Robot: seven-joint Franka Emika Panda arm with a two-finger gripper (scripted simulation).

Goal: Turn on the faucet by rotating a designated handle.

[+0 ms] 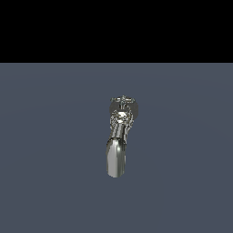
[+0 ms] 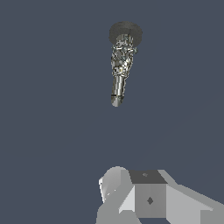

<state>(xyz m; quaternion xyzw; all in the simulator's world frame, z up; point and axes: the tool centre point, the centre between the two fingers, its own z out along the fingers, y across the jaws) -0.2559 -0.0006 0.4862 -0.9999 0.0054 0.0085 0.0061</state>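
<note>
A chrome faucet [image 1: 119, 132] stands on the grey-blue floor, near the middle of the exterior view. It has a dark round base [image 1: 132, 108], a small cross-shaped handle [image 1: 123, 99] on top and a wide spout [image 1: 116, 157] that reaches toward the camera. The arm does not show in the exterior view. In the wrist view the faucet [image 2: 121, 61] lies far off, with its base [image 2: 125, 31] and its spout [image 2: 117, 92] in sight. My gripper [image 2: 144, 192] shows only as grey blocks at the picture's edge, well apart from the faucet. Its fingers cannot be told apart.
A plain grey-blue floor [image 1: 45, 159] lies all around the faucet. A black background fills the upper part of the exterior view.
</note>
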